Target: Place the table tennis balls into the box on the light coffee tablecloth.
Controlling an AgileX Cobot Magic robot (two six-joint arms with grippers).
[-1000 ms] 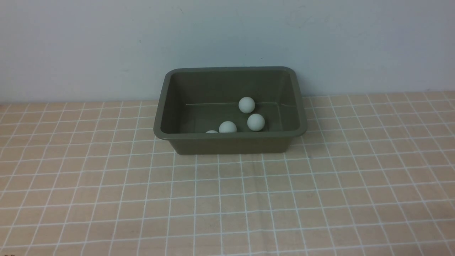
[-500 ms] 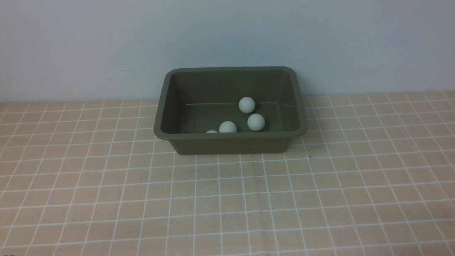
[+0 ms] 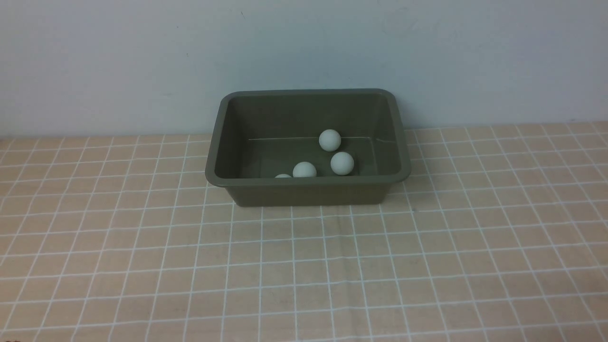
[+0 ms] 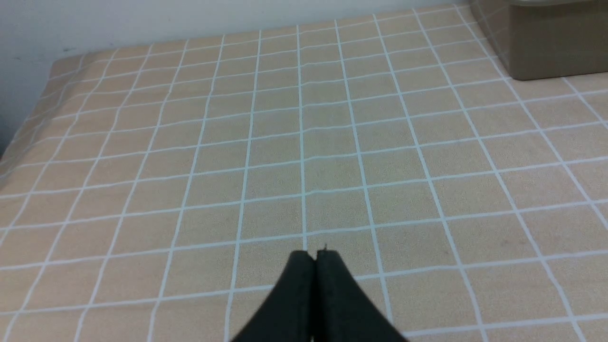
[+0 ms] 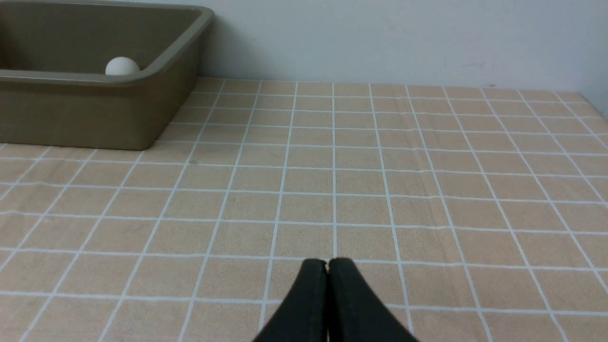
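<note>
- The left gripper (image 4: 316, 254) shows only in its own wrist picture, at the bottom centre: two black fingers pressed together, nothing between them, hanging over bare cloth.
- The light coffee tablecloth (image 3: 142, 247) fills the lower half of the front picture, peach-tan with thin white lines making small squares.
- The box (image 3: 308, 191), dark olive green with a flared rim, sits on the cloth at the centre of the front picture, its back up near the pale wall (image 3: 142, 57).
- The table tennis balls are all inside the box: one ball (image 3: 283, 176) barely peeks over the near rim at lower left, a second (image 3: 304, 169) is just beside it to the right, a third (image 3: 342, 163) is further right, and a fourth (image 3: 329, 140) lies behind that one, towards the back wall of the box.
- The right gripper (image 5: 328, 263) appears at the bottom centre of its wrist picture, fingers closed tight on nothing, over open cloth well apart from the box in the upper left.
</note>
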